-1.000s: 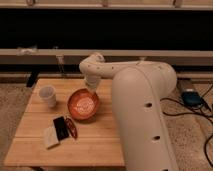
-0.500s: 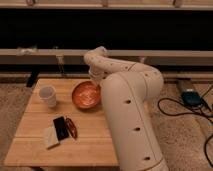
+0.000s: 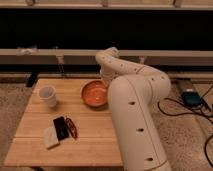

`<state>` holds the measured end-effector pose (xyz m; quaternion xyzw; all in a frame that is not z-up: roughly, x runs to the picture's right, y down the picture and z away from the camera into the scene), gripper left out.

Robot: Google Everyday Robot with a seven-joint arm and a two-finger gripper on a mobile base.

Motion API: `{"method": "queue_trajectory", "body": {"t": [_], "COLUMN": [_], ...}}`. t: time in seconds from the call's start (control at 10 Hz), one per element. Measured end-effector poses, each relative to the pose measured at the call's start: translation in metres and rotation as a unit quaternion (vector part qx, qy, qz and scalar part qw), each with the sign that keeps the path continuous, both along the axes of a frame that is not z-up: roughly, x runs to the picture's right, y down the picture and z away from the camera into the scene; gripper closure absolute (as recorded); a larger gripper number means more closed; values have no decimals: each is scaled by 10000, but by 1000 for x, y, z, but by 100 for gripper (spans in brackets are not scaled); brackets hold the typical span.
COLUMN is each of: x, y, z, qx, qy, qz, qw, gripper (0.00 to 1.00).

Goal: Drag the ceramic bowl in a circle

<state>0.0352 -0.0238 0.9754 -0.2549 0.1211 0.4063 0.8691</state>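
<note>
The ceramic bowl [image 3: 94,94] is round, shallow and glossy orange-red with a darker rim. It sits on the far middle part of the wooden table [image 3: 35,152]. My white arm rises from the lower right, bends over the back of the table and comes down at the bowl's far right rim. The gripper [image 3: 105,81] is at that rim, partly hidden by my own arm, touching or just inside the bowl.
A small white cup [image 3: 47,96] stands at the left of the table. A black flat object [image 3: 60,128], red glasses [image 3: 71,128] and a white pad [image 3: 50,137] lie front left. A blue device [image 3: 191,98] and cables lie on the floor at right.
The bowl has slid away from the front and to the right, with the gripper moving along at its rim. The arm now covers more of the table's right side.
</note>
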Motion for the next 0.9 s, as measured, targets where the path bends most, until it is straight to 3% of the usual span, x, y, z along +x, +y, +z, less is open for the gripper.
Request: {"method": "queue_trajectory", "body": {"t": [0.3, 0.5, 0.9], "x": [38, 58, 49], "y": [20, 44, 75], "z": [-13, -32, -76], "qx": [-45, -110, -145], "qy": [255, 395, 380], "qz": [131, 230, 160], "qw": [9996, 9989, 9990], "gripper": [100, 100, 100]}}
